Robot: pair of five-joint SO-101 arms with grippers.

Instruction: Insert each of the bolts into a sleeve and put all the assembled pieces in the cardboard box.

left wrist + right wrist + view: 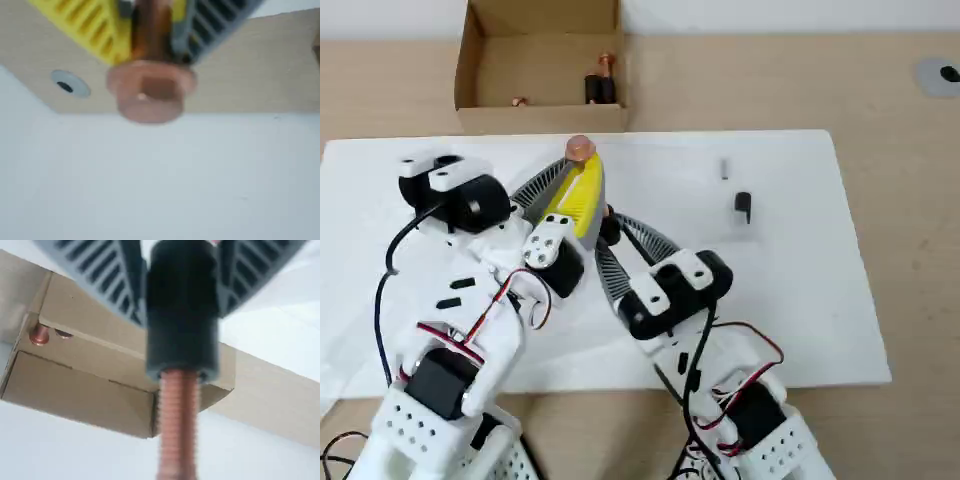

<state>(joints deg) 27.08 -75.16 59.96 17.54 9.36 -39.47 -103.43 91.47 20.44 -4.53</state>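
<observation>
My left gripper (578,168), with one yellow and one grey finger, is shut on a copper bolt (580,150) whose head (150,92) sticks out past the fingertips, just short of the cardboard box (470,60). My right gripper (609,226) is shut on a black sleeve (182,340), close against the left fingers. A threaded copper shank (177,415) comes out of that sleeve's end. Another black sleeve (743,207) lies on the white mat (790,320) to the right. Inside the box stand an assembled bolt and sleeve (601,84) and a second copper piece (520,101).
A small grey piece (724,168) lies on the mat near the loose sleeve. A round grommet (940,75) sits in the wooden table at the far right. The box's front wall (75,390) rises just beyond both grippers.
</observation>
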